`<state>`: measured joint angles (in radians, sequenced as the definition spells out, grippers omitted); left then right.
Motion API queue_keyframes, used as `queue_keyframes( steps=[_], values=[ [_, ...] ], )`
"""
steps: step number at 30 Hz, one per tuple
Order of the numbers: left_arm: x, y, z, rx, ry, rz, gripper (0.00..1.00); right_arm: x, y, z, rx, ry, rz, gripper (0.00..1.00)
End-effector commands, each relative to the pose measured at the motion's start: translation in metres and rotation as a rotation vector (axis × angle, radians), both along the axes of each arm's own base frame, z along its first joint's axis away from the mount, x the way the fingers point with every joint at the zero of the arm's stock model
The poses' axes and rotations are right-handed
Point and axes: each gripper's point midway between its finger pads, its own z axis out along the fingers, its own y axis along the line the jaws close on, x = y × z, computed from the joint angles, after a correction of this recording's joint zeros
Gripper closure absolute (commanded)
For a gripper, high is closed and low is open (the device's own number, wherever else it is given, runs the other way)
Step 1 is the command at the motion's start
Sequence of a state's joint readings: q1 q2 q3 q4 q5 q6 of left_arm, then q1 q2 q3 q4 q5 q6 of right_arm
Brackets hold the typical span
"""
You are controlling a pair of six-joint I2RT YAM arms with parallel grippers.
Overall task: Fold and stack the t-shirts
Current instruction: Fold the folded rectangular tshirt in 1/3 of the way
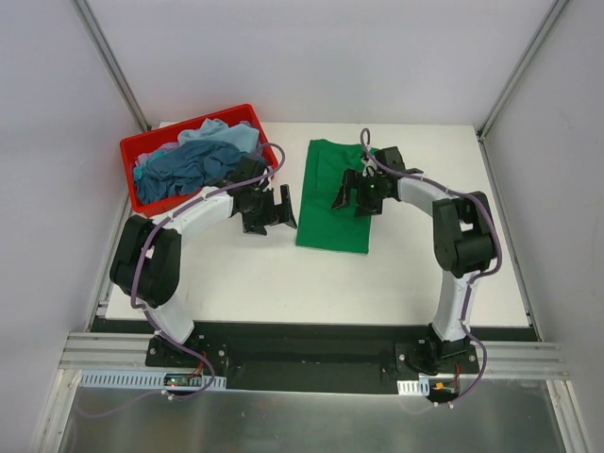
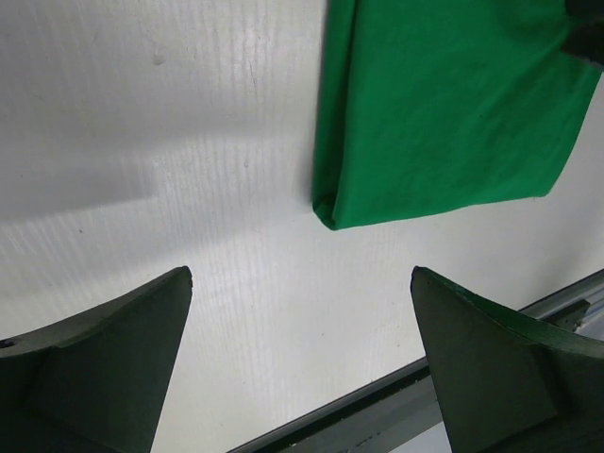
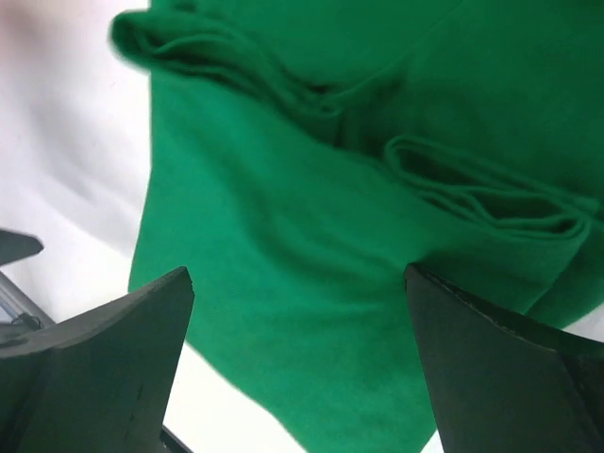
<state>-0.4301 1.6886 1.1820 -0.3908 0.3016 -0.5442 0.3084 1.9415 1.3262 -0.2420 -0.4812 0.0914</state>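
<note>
At far-left corner of the table [image 1: 283, 274], red bin [image 1: 132, 151] holds dark teal-blue t-shirt [image 1: 184, 168] & pale blue t-shirt [image 1: 212, 132], crumpled. L gripper [image 1: 271, 213], jaws wide apart w/ nothing between, hangs over bare table just beside green t-shirt [image 1: 330, 215], folded near table centre. R gripper [image 1: 354, 193], also released, hangs above it.

My left arm [image 1: 203, 217] and right arm [image 1: 453, 302] are white shells with bulky black joints. Purple cables [image 1: 140, 269] run back from my black left gripper [image 1: 274, 212] and right gripper [image 1: 349, 193]. Their fingers [image 2: 104, 377] are dark matte wedges.
</note>
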Motion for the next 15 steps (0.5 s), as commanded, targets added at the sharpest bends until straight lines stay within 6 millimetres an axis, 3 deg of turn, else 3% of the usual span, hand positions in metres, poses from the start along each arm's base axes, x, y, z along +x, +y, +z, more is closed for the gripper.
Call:
queue_keyframes(
  steps=[1, 5, 11, 15],
  values=[
    [0.005, 0.004, 0.01, -0.009, -0.047, 0.026, 0.01, 0.032, -0.003, 0.003, -0.012, -0.046, -0.007, 0.04],
    [0.007, 0.003, 0.003, -0.001, -0.033, 0.022, 0.01, 0.036, -0.001, 0.008, -0.019, -0.042, -0.002, 0.04],
    [0.01, -0.001, -0.002, -0.009, -0.016, 0.008, 0.01, 0.034, -0.013, 0.052, -0.071, -0.153, -0.013, 0.04],
    [0.007, -0.003, 0.0, -0.025, -0.007, 0.004, 0.01, 0.014, -0.034, 0.08, -0.129, -0.229, -0.063, 0.04]
  ],
)
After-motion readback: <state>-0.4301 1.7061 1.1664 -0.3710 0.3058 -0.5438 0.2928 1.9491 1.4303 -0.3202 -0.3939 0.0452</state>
